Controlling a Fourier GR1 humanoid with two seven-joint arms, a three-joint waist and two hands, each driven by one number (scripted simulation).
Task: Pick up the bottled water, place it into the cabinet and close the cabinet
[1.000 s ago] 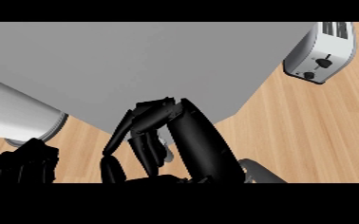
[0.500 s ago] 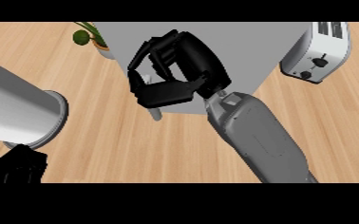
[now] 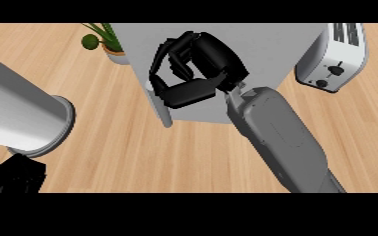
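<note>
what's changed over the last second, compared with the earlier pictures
The right hand has risen from the lower edge to the cabinet, fingers curled near its left edge. The cabinet door swung toward closed, bringing a plant into sight. The toaster is unmoved beside the cabinet; the left hand is still low.

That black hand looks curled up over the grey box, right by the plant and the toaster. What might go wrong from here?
The right hand is curled over the grey cabinet, and no bottle can be seen, so whether it holds one cannot be judged. The potted plant stands just left of the cabinet; a sideways swing might knock it. The toaster sits close on the other side, so the forearm may brush it.
</note>
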